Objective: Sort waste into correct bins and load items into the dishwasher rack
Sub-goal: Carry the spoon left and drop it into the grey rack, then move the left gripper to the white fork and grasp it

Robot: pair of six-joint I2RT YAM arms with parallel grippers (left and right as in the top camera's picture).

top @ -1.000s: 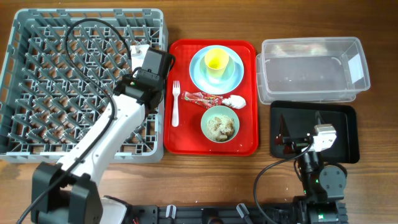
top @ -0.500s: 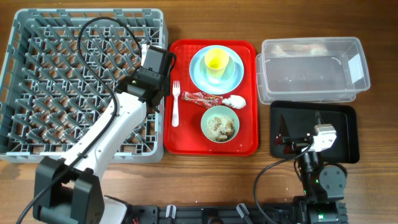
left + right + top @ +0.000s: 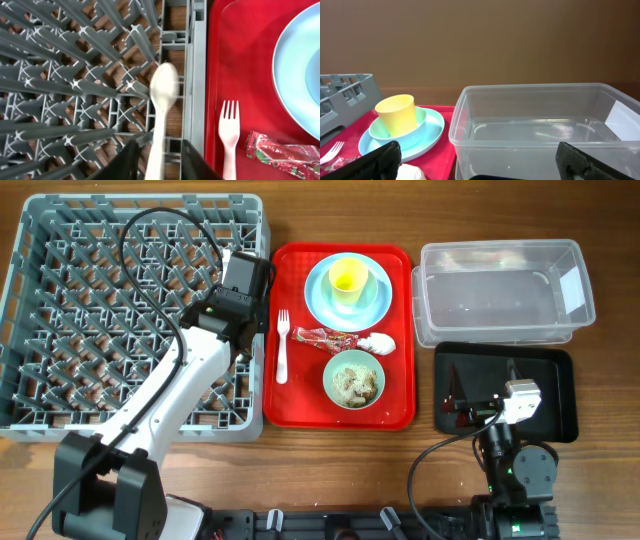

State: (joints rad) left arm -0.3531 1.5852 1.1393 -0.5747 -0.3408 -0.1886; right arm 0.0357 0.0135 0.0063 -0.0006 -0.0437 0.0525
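Dishwasher rack (image 3: 70, 330) fills the upper left of the overhead view. It is grey, full of pegs, and sits on the wooden bench (image 3: 330, 210). The left hand (image 3: 240, 268) hangs over the rack's right edge. Just beside the rack lies the red tray (image 3: 400, 405). On it are a white fork (image 3: 282, 345), a blue plate (image 3: 320, 305) with a yellow cup (image 3: 348, 277), a red-and-white wrapper (image 3: 325, 337), a white tissue (image 3: 380, 343), and a mint bowl (image 3: 331, 370) holding food scraps (image 3: 355, 380). At the upper right is the clear tub (image 3: 500, 246), and below it the black tray (image 3: 555, 390). The right hand (image 3: 470, 400) sits over the black tray's left part.

In the left wrist view, the white spoon (image 3: 164, 92) is over the rack's pegs, near its right wall. Its handle runs down between the two dark fingers (image 3: 127, 160). They stand apart, with a gap on each side of the handle, so this hand is loose and not gripping.

In the right wrist view, the right hand is spread wide, one finger in each lower corner. The clear tub is in front of it. To the left, the cup stands in a second mint bowl (image 3: 420, 125) on the plate.
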